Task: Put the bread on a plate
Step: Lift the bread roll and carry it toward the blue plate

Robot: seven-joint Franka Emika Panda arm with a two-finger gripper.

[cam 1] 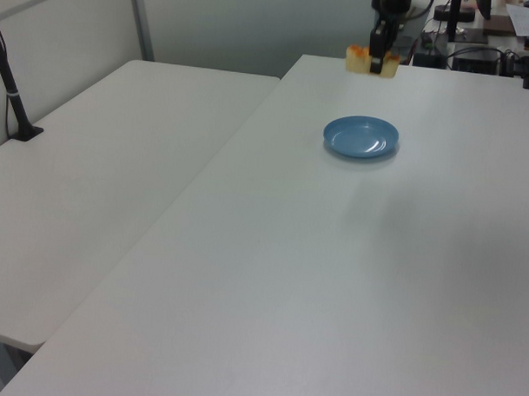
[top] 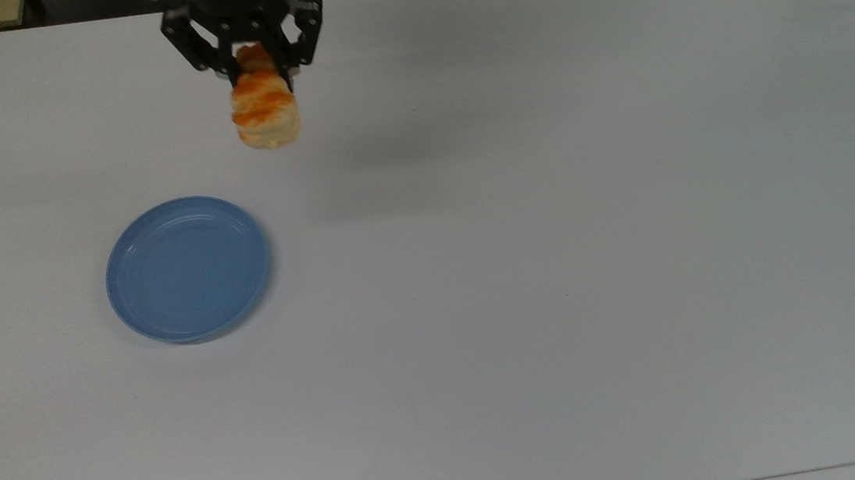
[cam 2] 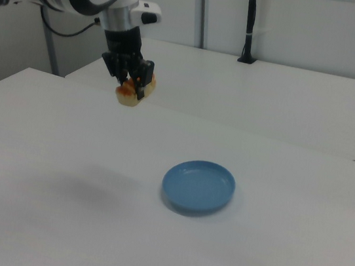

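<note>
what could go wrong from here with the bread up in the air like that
The gripper pinches the bread across its middle, so both ends hang free; it might slip or swing out during travel. It is also high above the table and not over the plate, so a drop now would likely land on bare table. Released from this height, it might bounce off the shallow rim.
</note>
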